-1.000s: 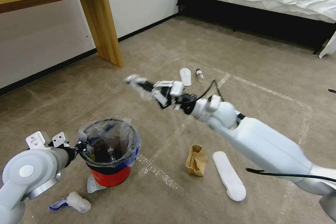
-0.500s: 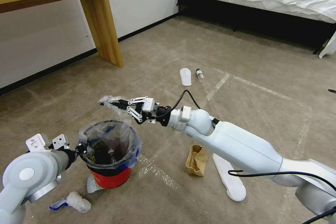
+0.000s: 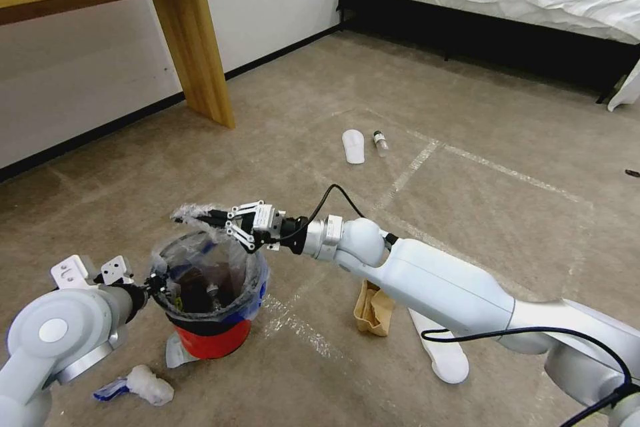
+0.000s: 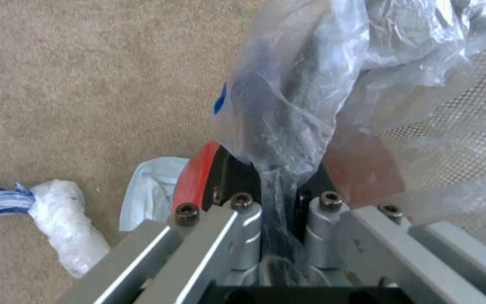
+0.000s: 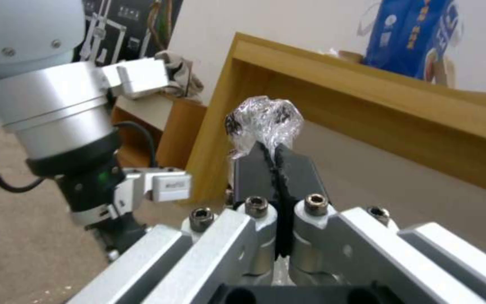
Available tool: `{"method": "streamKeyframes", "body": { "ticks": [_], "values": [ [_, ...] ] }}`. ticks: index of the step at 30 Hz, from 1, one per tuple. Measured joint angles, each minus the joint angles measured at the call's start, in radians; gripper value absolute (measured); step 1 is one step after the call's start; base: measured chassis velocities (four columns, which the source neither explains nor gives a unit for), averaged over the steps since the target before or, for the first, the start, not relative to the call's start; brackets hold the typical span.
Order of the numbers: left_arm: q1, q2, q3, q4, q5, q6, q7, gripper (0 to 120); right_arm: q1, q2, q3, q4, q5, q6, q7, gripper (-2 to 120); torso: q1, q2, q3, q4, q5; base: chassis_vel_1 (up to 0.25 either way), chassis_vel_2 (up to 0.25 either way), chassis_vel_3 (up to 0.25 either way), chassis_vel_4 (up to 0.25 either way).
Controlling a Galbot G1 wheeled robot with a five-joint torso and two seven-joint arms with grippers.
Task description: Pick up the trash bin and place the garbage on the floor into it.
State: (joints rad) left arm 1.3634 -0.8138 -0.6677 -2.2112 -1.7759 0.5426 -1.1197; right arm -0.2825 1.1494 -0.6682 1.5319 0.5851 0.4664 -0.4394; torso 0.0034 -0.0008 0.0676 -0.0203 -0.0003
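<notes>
Lower left of the head view, the left tool [image 3: 148,282] was clamped on the trash bin's [image 3: 212,337] bag-lined rim, while the right tool [image 3: 208,217], pinching a crumpled clear wrapper [image 3: 190,212], hung over the opening. A good drop, I judged, needed the wad centred above the mouth before release. The right wrist view showed the closed pinch on the wad [image 5: 264,119]; the left wrist view showed film [image 4: 288,109] caught between its fingers.

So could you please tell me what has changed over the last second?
The right pincer, shut on a crinkled clear wrapper, swung from mid-floor back to just above the trash bin. The left pincer stayed clamped on the bin's rim; the brown paper bag and slippers did not move.
</notes>
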Motion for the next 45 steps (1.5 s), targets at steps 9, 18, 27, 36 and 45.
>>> {"method": "streamKeyframes", "body": {
  "ticks": [9, 18, 27, 36, 45],
  "values": [
    [-0.001, 0.004, -0.002, 0.002, 0.001, 0.001, 0.001, 4, -0.050, -0.014, -0.004, 0.000, -0.017, 0.002, 0.000, 0, 0.000, 0.000, 0.000, -0.0001, 0.0001, 0.000, 0.000, 0.000, 0.000],
    [-0.001, 0.006, -0.005, -0.003, -0.002, 0.001, 0.001, 4, -0.082, -0.027, -0.011, 0.001, -0.030, 0.005, 0.002, 1, 0.000, 0.000, 0.000, 0.0000, 0.0001, 0.000, 0.000, 0.000, 0.000],
    [0.006, 0.007, -0.012, -0.012, -0.003, 0.000, 0.000, 4, -0.091, -0.049, -0.018, -0.008, -0.043, 0.022, 0.040, 28, 0.000, 0.000, 0.000, 0.0000, 0.0001, 0.000, 0.000, 0.000, 0.000],
    [0.011, 0.003, -0.012, -0.023, -0.003, -0.001, -0.003, 4, -0.079, -0.038, -0.023, -0.024, -0.042, 0.021, 0.040, 61, 0.000, 0.000, 0.000, 0.0000, 0.0001, 0.000, 0.000, 0.000, 0.000],
    [0.017, 0.001, -0.014, -0.031, -0.003, -0.001, -0.005, 4, -0.061, -0.019, -0.031, -0.040, -0.038, 0.018, 0.037, 96, 0.000, 0.000, 0.000, 0.0000, 0.0001, 0.000, 0.000, 0.000, 0.000]
  ]
}}
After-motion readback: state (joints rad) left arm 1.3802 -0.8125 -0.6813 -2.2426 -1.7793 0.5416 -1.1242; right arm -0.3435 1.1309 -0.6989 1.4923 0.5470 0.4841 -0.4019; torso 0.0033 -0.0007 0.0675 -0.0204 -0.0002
